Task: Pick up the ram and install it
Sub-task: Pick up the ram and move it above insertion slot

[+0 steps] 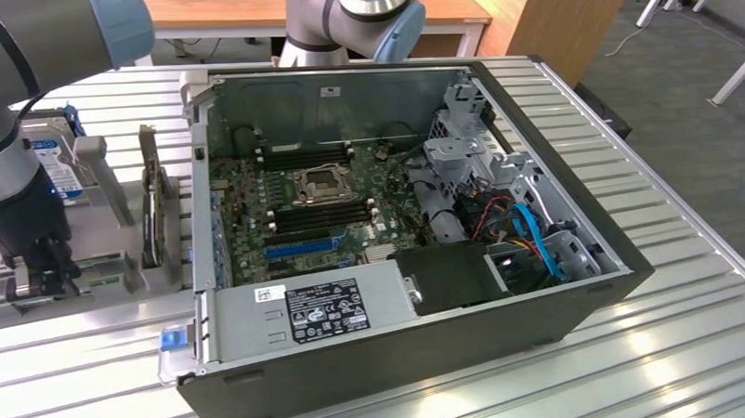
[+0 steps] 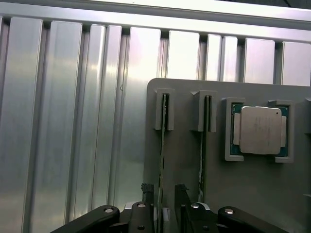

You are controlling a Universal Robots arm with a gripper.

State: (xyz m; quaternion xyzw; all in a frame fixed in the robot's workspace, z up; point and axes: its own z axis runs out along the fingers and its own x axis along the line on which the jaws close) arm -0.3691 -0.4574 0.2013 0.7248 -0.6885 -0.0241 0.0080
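Exterior view
- Arm: I reach down at the exterior view's left, beside the open computer case point(image 1: 575, 299).
- End effector point(image 1: 47, 276): low over the grey holder point(image 1: 102, 260), which sits on the slatted metal bench point(image 1: 675, 347) just beside the case's outer wall. From here I cannot tell how my fingers stand.
- Near me: a hard drive point(image 1: 59, 173) with a blue-and-white label stands behind the holder. A dark expansion card point(image 1: 153, 212) stands on edge between me and the case.
- Inside the case: the green motherboard point(image 1: 298, 216) lies flat with its processor socket point(image 1: 320, 185) near the middle. The grey power supply point(image 1: 314, 309) lies along the near wall.

Wrist view
- Holder point(image 2: 182, 160): a grey plate resting on the bench point(image 2: 73, 121), with two narrow upright slots and a square pocket.
- The ram point(image 2: 163, 145): on edge in the slot farther from the pocket, thin and green, running toward me.
- Other stick point(image 2: 204, 145): on edge in the neighbouring slot, apart from my fingers.
- Processor point(image 2: 261, 130): lying flat in the square pocket, metal lid up.
- End effector point(image 2: 165, 190): spread, with one of my fingers point(image 2: 181, 194) on each side of the ram's near end. The stick sits in the gap between them, and a sliver of space shows on either side, so I am not pinching it.
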